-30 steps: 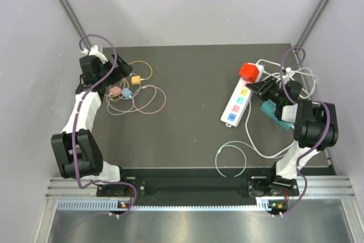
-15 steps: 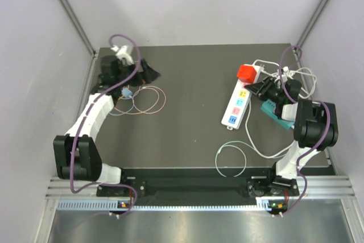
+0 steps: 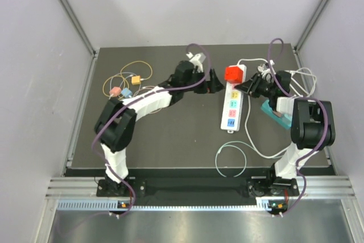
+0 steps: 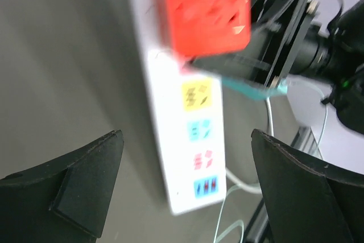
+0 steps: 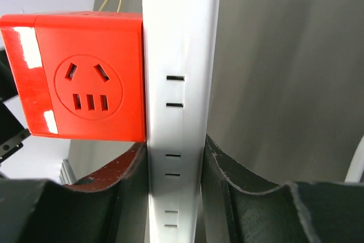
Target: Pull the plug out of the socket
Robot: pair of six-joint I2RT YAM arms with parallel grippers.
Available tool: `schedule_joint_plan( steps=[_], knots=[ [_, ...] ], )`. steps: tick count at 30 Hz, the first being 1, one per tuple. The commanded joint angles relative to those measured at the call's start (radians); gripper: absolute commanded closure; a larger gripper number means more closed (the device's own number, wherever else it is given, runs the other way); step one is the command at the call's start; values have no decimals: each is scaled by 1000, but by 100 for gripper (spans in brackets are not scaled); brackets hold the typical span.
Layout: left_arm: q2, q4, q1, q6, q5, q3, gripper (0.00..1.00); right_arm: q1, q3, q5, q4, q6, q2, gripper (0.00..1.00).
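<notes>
Red cube plug (image 3: 234,74) sits on the far end of the white power strip (image 3: 231,109), seated on the strip's top face and standing up from it. One side of the cube, seen by the right wrist camera (image 5: 85,78), carries a round socket pattern of slots. The strip's long axis runs from the far side of the dark table (image 3: 170,140) toward the near side, with its near end angled slightly to the left. Its coloured outlets lie in a row below the plug.

The left gripper (image 3: 213,81) is just beside the plug on its left, jaws spread wide and holding nothing. In its wrist view the plug (image 4: 205,9) lies ahead of the fingertips (image 4: 108,146), not between them, and the strip (image 4: 193,152) crosses the gap.

The right gripper (image 3: 250,86) reaches in from the strip's right side. Its jaws are closed against the top face and underside of the strip (image 5: 182,83) just next to the plug, with the fingers (image 5: 239,180) touching the white casing.
</notes>
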Motion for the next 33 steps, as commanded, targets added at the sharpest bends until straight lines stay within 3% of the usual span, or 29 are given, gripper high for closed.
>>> schedule_joint_plan(
  steps=[1, 10, 14, 22, 27, 33],
  knots=[
    [57, 74, -59, -15, -132, 159, 1, 30, 53, -5, 8, -121, -54, 100],
    [146, 28, -102, 11, -244, 279, 1, 83, 79, 20, -63, -184, -71, 100],
    [175, -128, -115, 37, -343, 354, 1, 112, 81, 21, -66, -190, -81, 100],
    [129, -237, -115, 72, -438, 349, 1, 112, 79, 21, -61, -192, -97, 100],
    [141, -280, -116, 52, -429, 366, 1, 114, 81, 20, -57, -189, -97, 100],
    [177, -192, -115, -26, -311, 360, 1, 112, 78, 12, -49, -184, -104, 100]
  ],
)
